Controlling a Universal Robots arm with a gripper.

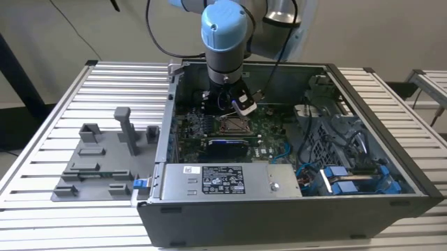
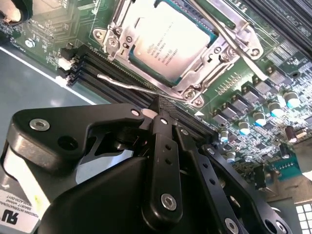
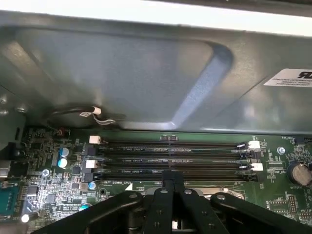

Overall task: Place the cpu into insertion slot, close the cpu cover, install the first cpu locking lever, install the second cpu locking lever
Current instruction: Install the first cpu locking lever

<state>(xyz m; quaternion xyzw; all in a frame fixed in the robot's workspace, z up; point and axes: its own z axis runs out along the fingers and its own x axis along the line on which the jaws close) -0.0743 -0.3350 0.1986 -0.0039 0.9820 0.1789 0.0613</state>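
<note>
The cpu (image 2: 168, 46) lies silvery side up in the insertion slot (image 1: 234, 124) on the green board. The cpu cover (image 2: 114, 31) lies flat around it as a silver frame. One thin locking lever (image 2: 126, 84) runs along the socket edge nearest my gripper, its free end sticking out past the socket corner. A second lever (image 2: 234, 44) lies along the opposite side. My gripper (image 2: 162, 105) hangs just above the socket in the exterior view (image 1: 243, 109), with its fingers shut together and the tip right at the near lever. I cannot tell whether it touches it.
Black memory slots (image 3: 170, 158) run beside the socket, under the gripper tip (image 3: 173, 181). The case's grey wall (image 3: 146, 73) rises behind them. Capacitors (image 2: 273, 102) stand near the socket. A power supply (image 1: 223, 180) and blue cables (image 1: 349, 178) fill the case front. A grey fixture (image 1: 98, 162) sits outside.
</note>
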